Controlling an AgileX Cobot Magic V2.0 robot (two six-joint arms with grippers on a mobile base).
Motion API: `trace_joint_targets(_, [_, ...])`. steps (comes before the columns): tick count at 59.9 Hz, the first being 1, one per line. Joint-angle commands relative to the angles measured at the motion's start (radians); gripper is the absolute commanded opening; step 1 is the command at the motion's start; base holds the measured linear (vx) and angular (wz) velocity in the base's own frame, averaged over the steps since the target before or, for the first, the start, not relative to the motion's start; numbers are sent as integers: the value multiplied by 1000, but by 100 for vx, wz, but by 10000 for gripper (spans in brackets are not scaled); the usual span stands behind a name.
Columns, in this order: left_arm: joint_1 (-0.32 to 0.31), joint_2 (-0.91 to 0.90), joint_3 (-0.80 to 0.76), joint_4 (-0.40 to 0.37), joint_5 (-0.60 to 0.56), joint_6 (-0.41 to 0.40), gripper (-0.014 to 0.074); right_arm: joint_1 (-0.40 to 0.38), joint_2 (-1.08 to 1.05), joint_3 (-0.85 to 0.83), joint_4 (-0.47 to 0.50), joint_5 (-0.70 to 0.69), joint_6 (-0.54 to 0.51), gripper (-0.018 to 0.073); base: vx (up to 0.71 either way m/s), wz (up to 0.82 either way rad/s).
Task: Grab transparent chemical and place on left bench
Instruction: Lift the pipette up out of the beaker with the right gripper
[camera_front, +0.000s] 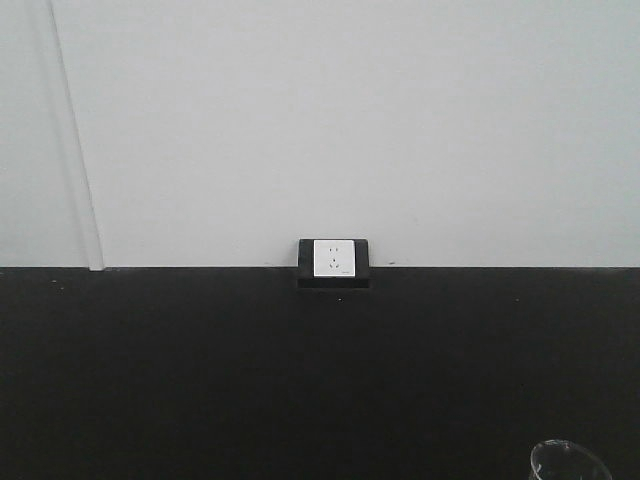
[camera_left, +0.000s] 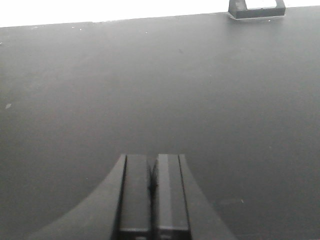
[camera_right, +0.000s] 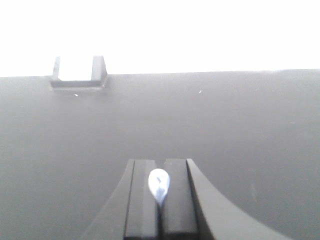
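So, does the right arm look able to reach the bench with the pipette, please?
Probably yes: the right hand, shut on the pipette, is over bare bench with nothing showing in its way.

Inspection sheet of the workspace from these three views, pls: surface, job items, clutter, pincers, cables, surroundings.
Surface: black bench top, matte, mostly bare, with a few pale specks.
Job's things: dropper pipette, only a bluish-white end shows, pinched in the right pincer; the rest is hidden.
Clutter: rim of a clear glass vessel at the lower right corner of the front view.
Pincers: left pincer shut, nothing between its fingers; right pincer shut on the dropper pipette. Both are over the bench top.
Cables: nothing seen.
Surroundings: white wall; wall socket in a black housing at the bench's back edge.
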Motion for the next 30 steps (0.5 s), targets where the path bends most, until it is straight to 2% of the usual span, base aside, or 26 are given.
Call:
trace_joint_targets(1, [-2, -19, 16, -1, -78, -8, -3, -4, -133, 52, -14, -82, -6, -4, 0, 0])
trace_joint_targets(15, [-2, -19, 16, -1, -78, -8, -3, -4, -311, 159, -21, -82, -7, -4, 0, 0])
trace_joint_targets(30, [-2, -19, 16, -1, -78, -8, -3, -4, -344, 172, -17, -54, -3, -4, 0, 0])
